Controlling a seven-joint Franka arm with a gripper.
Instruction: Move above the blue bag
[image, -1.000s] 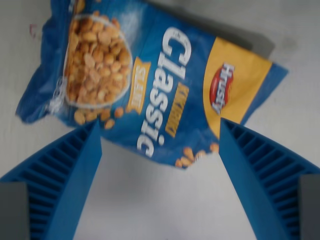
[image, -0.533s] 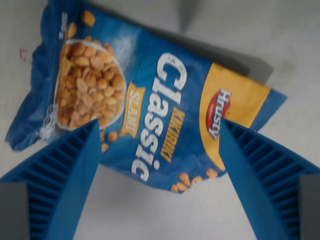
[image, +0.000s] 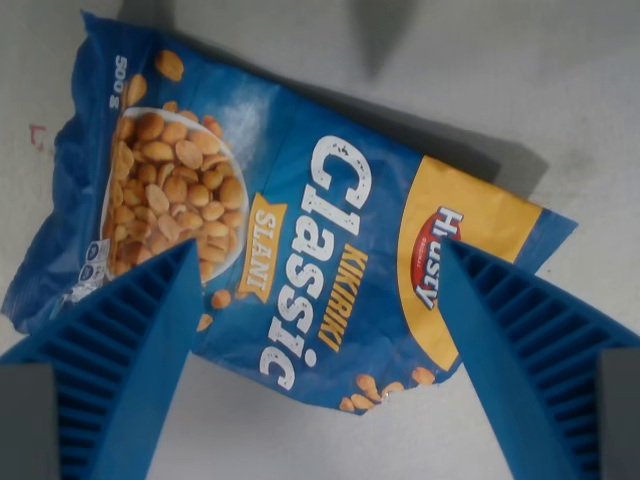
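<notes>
Grey, matte worktop (image: 600, 80) fills the wrist view, bare but for faint marks and a dark shadow at the far edge. Blue bag (image: 300, 240) of peanuts lies flat on it, crumpled, taking up most of the centre and left of the picture; its near edge dips between the fingers. Long axis runs from far left to near right on a slant, lettering reading sideways; the end with the printed bowl of nuts points left, the yellow panel with the red logo points right. End effector (image: 315, 300) hangs over the bag with its two ribbed blue fingers (image: 130, 370) spread wide, nothing between them, no contact with the bag that I can see. Step in hand, as I judge it: centring over the bag. The bag's middle sits a little far of the point between the fingertips, so the next move probably calls for a small shift farther out, keeping height and keeping the fingers apart; no descent is asked for.
</notes>
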